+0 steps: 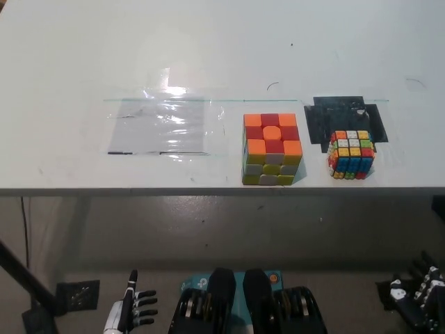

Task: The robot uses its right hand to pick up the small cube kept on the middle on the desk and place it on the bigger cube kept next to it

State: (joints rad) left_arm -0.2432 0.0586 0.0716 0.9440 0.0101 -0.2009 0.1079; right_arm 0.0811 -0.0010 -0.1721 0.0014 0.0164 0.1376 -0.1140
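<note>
The bigger cube (272, 149), with an orange and red top and pale yellow and white sides, sits near the front edge of the white desk (222, 56). To its right the small multicoloured cube (352, 154) stands just in front of a patch of black tape (348, 118). Both hands hang low, below the desk. My white left hand (132, 309) rests at the lower left with its fingers apart and nothing in it. Only part of my black right hand (421, 292) shows at the lower right corner, far from both cubes.
A clear plastic sheet (163, 125) is taped flat on the desk left of the bigger cube. The desk's front edge (139, 189) runs across the picture, with grey floor (208, 229) below it. A black cable (26, 229) hangs at the far left.
</note>
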